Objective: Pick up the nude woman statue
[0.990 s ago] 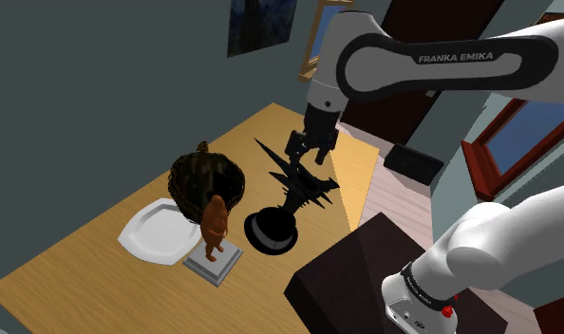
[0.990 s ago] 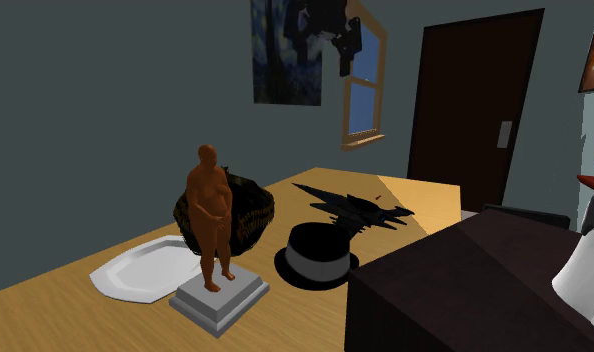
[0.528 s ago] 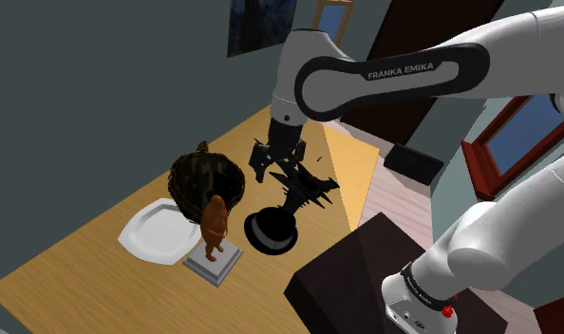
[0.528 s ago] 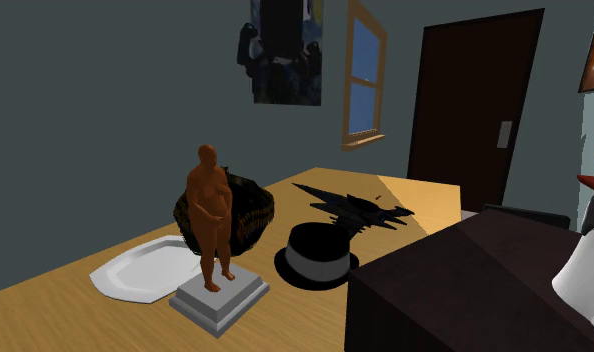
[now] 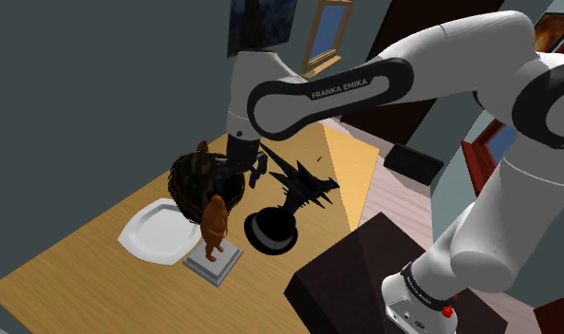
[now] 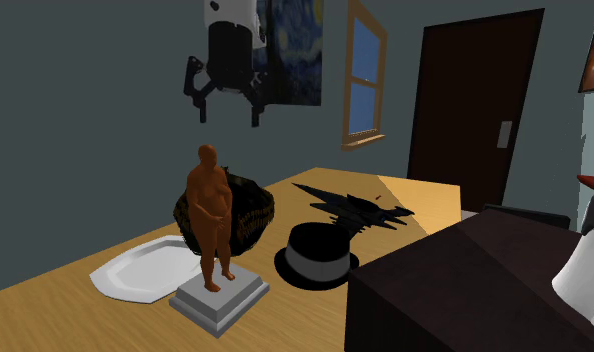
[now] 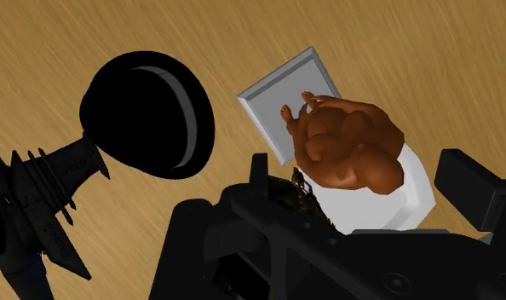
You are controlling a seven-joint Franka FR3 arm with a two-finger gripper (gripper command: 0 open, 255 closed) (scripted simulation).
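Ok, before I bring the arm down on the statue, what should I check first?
1. Jaws open: ok. The gripper has its jaws spread and holds nothing.
2. Gripper over the statue: ok, roughly. It hangs above the head, and the wrist view looks down on the statue.
3. Statue upright on its grey plinth: ok.
4. Room behind the statue: not ok. The dark basket sits close behind it; cannot tell if they touch.
5. Top hat apart from the plinth: ok.
6. Jaw spread wider than the torso: cannot tell.
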